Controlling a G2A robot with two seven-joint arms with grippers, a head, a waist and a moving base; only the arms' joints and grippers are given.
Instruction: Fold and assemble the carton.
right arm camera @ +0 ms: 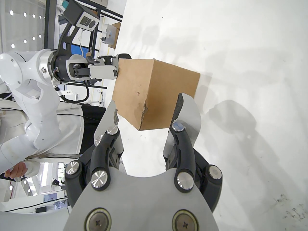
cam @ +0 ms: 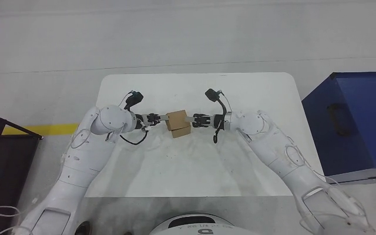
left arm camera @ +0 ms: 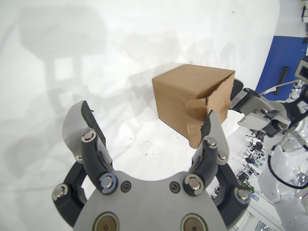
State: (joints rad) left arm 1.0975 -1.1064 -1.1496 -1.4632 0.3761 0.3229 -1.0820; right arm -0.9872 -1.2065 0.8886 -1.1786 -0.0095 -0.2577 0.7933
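We open on the white tabletop (cam: 247,164), with the two arms coming in from its left and right edges and meeting near the middle. Off the right edge stands a blue bin (cam: 346,117), and we can't see what is in it.

The left gripper (left arm camera: 148,108) is wide open and holds nothing. The carton (cam: 177,124) does not sit between its jaws but off to one side, just ahead. One fingertip (left arm camera: 211,123) is touching the carton's loose flap (left arm camera: 195,121). Opposite it, the right gripper (right arm camera: 146,104) is right up against the carton's other side. Whether it has a hold or is free, we cannot tell.

The brown carton sits mid-table between the two grippers and is close to a cube, so we see no long axis worth calling. Most of its faces look folded up. The crumpled flap on the side facing the left edge stands ajar, and the inside is hidden from us.

In our judgement that flap is what the next move turns on. It faces the left gripper, which is already in contact with it, so a push toward the right edge would seat it if the right side braces. The risk, as we see it, is that the creased flap buckles rather than tucking in.
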